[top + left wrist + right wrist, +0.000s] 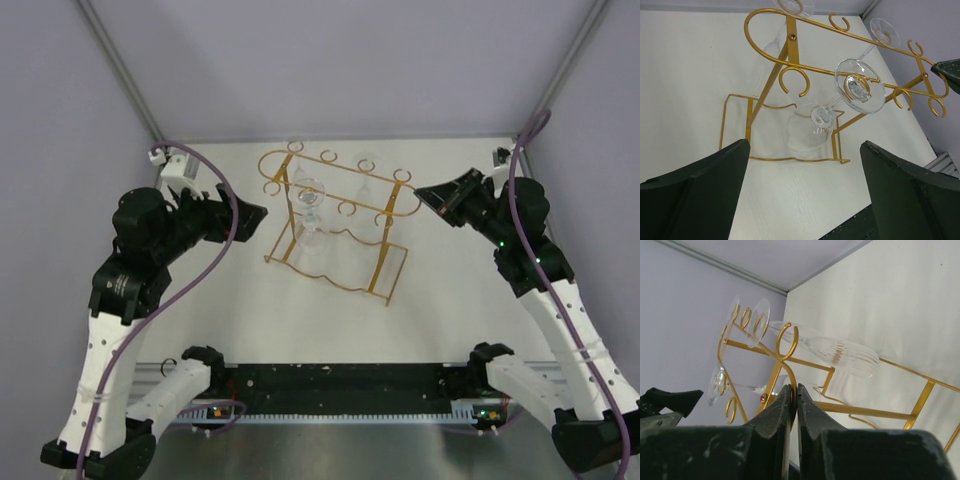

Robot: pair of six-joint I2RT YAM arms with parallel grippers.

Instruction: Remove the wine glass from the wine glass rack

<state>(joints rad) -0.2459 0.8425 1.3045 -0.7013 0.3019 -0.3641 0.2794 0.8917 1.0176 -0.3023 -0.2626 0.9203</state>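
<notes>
A white counter sits inside pale grey-lilac walls, with metal struts rising at the back corners. A black strip runs along the counter's near edge. A spare ribbed-bowl glass hangs upside down above the counter.

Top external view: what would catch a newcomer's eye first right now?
The gold wine glass rack stands centre frame, with the wine glass hanging foot-up near its left end and another glass behind. The left gripper, open, faces that wine glass; the right gripper, shut, sits close by the rack's right end.
</notes>
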